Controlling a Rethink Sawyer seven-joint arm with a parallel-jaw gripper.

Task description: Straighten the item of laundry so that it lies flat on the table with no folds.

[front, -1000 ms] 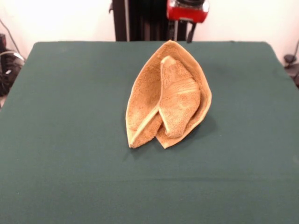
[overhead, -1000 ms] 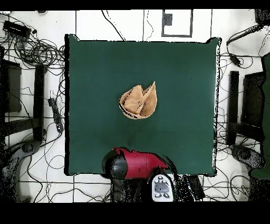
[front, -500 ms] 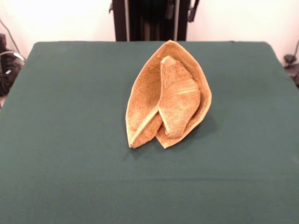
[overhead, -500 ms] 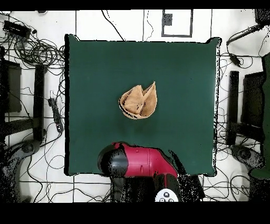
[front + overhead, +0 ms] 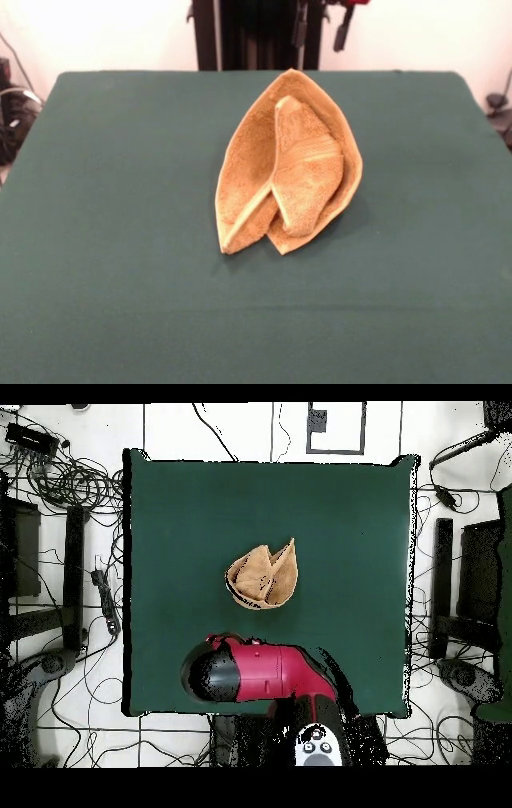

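The towel [image 5: 288, 164] looked like rough, matt terry cloth; the table [image 5: 120, 240] wore smooth, matt green cloth.

Even bright light; soft shadow beside towel [image 5: 288, 164].

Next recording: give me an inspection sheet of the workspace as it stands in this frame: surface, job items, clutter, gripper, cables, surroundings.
Surface: table covered in dark green cloth, much larger than the towel.
Job's things: golden-orange towel near the table's middle, not flat; its sides are folded inward over each other, and a woven band shows on the top flap.
Clutter: nothing seen on the table besides the towel.
Gripper: only dark parts of the gripper show at the front view's top edge, well clear of the towel; jaws cannot be judged.
Arm: red arm hangs over the table's edge on the robot's side in the overhead view.
Cables: many loose cables on the floor around the table.
Surroundings: white tiled floor; dark equipment along both sides.
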